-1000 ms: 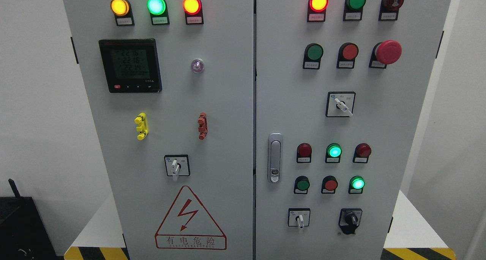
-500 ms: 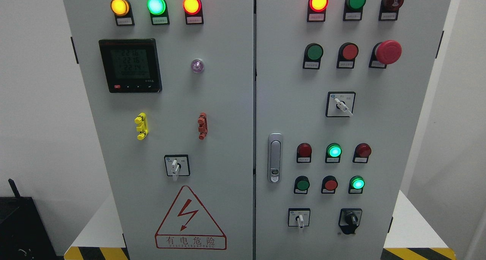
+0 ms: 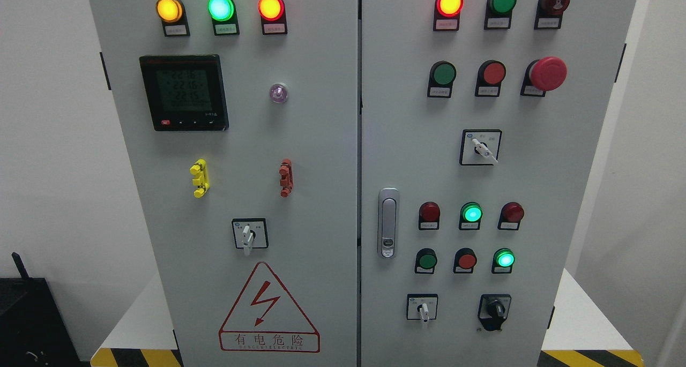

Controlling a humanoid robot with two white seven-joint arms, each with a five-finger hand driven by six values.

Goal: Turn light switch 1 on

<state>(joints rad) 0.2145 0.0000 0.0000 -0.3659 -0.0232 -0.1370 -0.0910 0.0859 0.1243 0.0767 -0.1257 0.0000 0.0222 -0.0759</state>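
Head view: no robot hand is seen, so its state cannot be told; places from it cannot be given. Which button [image 3: 427, 260] is switch 1 cannot be told; a stiff, hard cap is expected, to be pushed mid-face.

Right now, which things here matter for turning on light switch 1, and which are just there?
Job: grey metal control cabinet; its white-handled rotary switches (labels too small to tell which is switch 1).
Just there: red mushroom stop button; black digital meter; red lightning warning triangle.
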